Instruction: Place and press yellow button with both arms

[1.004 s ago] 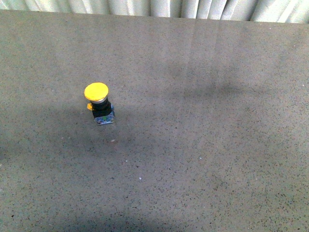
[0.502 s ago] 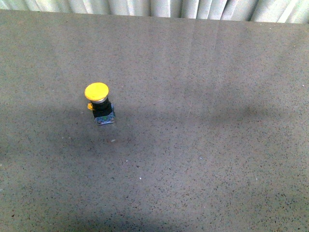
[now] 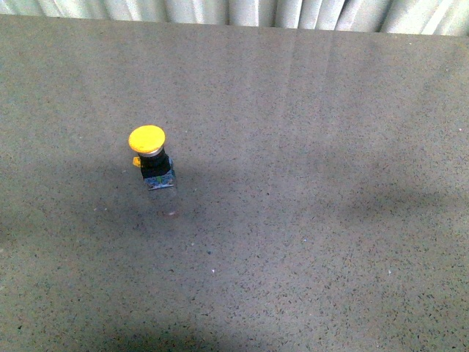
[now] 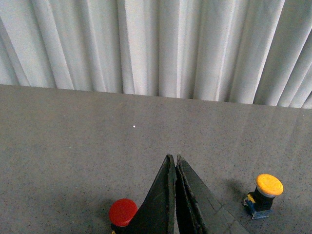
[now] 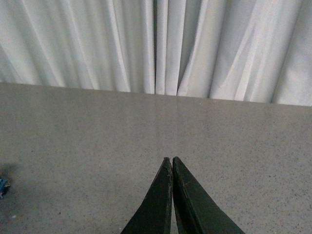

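Starting at the left end effector (image 4: 174, 163), we see its two thin flat black fingers (image 4: 161, 200) pressed together tip to tip, with nothing between them, raised above the speckled grey desk (image 4: 73, 141). Beside those fingers in the left wrist view sits a small push button with a round red cap (image 4: 122, 212), partly cut off by the picture's edge and partly hidden behind one finger. On the other side of the fingers, well apart from them, stands the small push button with a round yellow cap, black cylindrical body and small square greyish base (image 4: 263, 195); it is upright and casts a faint shadow on the desk.

Our right end effector (image 5: 172, 163) looks the same: its dark flat fingers (image 5: 192, 204) meet at the tips, gripping nothing, over bare desk. At the very edge of the right wrist view a small bluish-green scrap (image 5: 3, 186) shows, too cut off for us to identify.

From the front view we see neither arm. The yellow button (image 3: 150, 155) stands alone on the desk, in the left half and somewhat toward the far side, tilted slightly as seen from this camera, with its greenish-marked base nearest us. Broad soft shadows lie across the desk. Behind the desk's far edge hangs a pleated white curtain (image 4: 156, 44).
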You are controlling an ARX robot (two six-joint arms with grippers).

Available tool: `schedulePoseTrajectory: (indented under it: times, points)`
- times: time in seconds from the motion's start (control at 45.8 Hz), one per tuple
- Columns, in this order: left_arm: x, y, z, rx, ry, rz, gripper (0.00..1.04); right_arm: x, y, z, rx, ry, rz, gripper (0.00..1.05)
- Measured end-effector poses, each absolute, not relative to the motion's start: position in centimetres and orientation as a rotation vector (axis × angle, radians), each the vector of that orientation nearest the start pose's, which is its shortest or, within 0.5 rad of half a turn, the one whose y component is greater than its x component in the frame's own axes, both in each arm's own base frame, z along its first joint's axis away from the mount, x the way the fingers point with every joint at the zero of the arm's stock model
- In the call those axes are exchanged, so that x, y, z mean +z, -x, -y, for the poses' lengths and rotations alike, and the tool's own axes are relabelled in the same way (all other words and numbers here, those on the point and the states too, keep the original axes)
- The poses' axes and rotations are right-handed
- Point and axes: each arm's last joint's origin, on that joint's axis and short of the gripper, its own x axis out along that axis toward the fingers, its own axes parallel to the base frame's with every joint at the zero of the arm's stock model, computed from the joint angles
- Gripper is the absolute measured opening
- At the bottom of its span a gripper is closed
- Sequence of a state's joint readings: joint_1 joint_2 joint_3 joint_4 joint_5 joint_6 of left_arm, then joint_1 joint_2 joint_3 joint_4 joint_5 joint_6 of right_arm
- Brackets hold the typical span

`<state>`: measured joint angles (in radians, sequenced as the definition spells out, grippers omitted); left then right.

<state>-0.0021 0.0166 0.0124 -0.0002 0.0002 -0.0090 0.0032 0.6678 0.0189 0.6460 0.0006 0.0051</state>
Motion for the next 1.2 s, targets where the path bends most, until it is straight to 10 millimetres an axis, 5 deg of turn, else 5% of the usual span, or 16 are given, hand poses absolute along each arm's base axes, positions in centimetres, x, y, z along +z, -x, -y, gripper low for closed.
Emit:
schedulePoseTrajectory:
  times: [1.2]
  points:
    - [16.6,-9.8,0.0,-0.002,0.009,-0.004,0.01,16.9,-9.7,0.0,0.002,-0.004,0.011,0.01]
